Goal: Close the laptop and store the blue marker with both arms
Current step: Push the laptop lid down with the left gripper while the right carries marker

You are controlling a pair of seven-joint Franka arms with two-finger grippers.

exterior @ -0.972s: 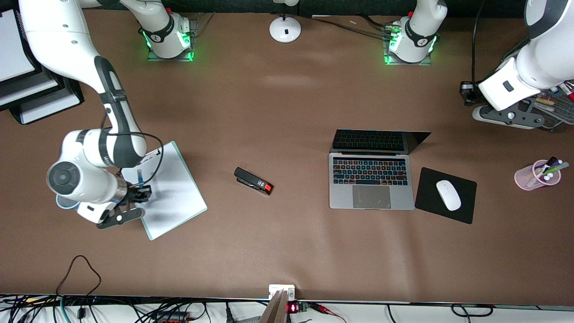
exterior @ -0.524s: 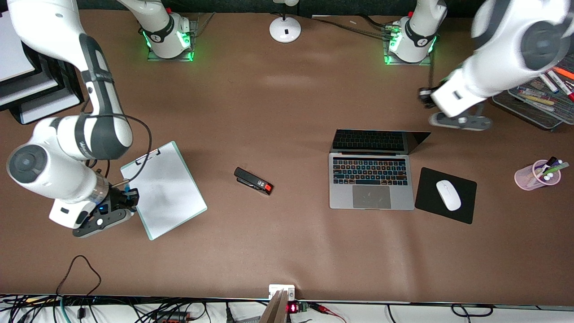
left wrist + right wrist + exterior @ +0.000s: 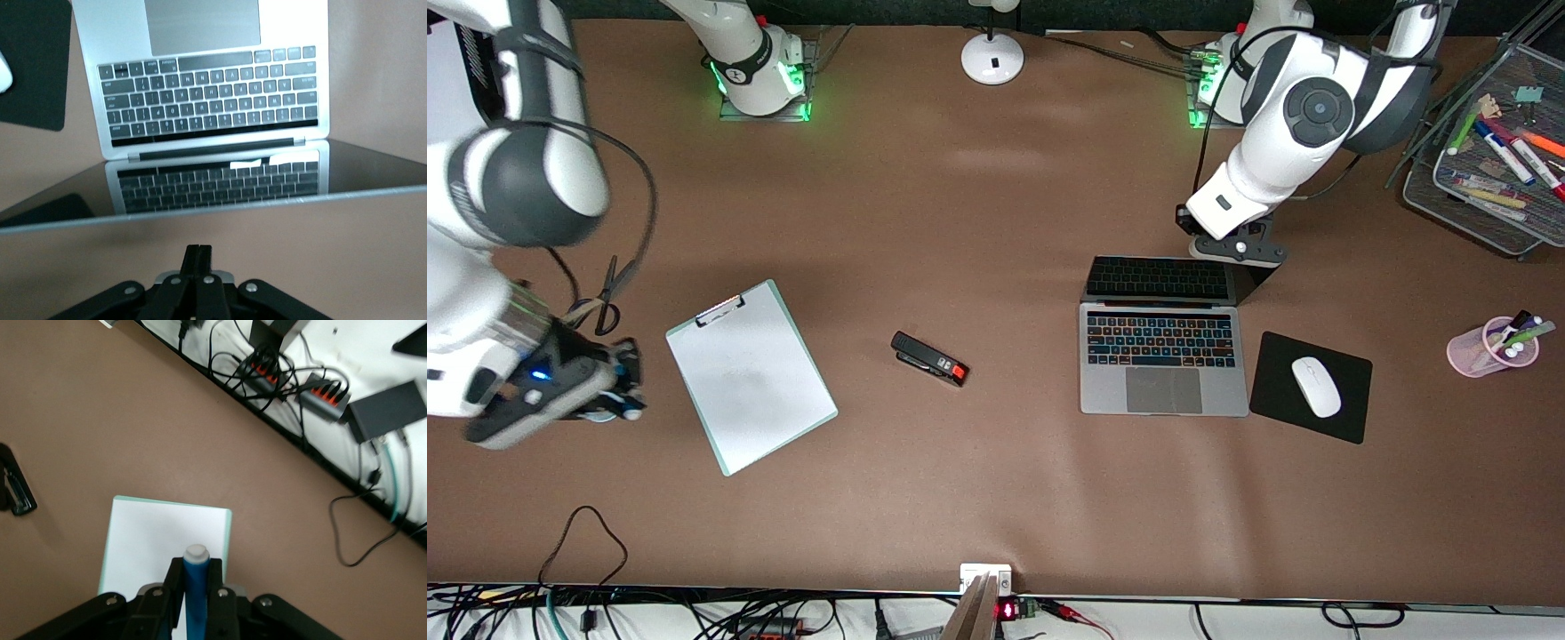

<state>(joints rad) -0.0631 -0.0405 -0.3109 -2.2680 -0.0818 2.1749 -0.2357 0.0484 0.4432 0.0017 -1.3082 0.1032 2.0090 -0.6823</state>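
Observation:
The silver-grey laptop (image 3: 1163, 373) stands open on the table, its keys lit and its dark screen upright. It fills the left wrist view (image 3: 213, 100), where the screen mirrors the keyboard. My left gripper (image 3: 1238, 252) is shut and empty, close above the top edge of the open lid, and it shows in its own view (image 3: 198, 252). My right gripper (image 3: 624, 382) is up in the air over the table beside the white clipboard (image 3: 751, 373). In the right wrist view this gripper (image 3: 195, 568) is shut on the blue marker (image 3: 195, 593), whitish end pointing out.
A black stapler (image 3: 929, 358) lies between the clipboard and the laptop. A white mouse (image 3: 1316, 386) sits on a black pad (image 3: 1272, 391). A pink cup of pens (image 3: 1494, 348) and a mesh tray of markers (image 3: 1485, 178) stand at the left arm's end. Scissors (image 3: 605, 293) lie near the right arm.
My right gripper lifted the blue marker off the clipboard and carried it toward the right arm's end of the table. My left arm swung from the mesh tray to the laptop's lid.

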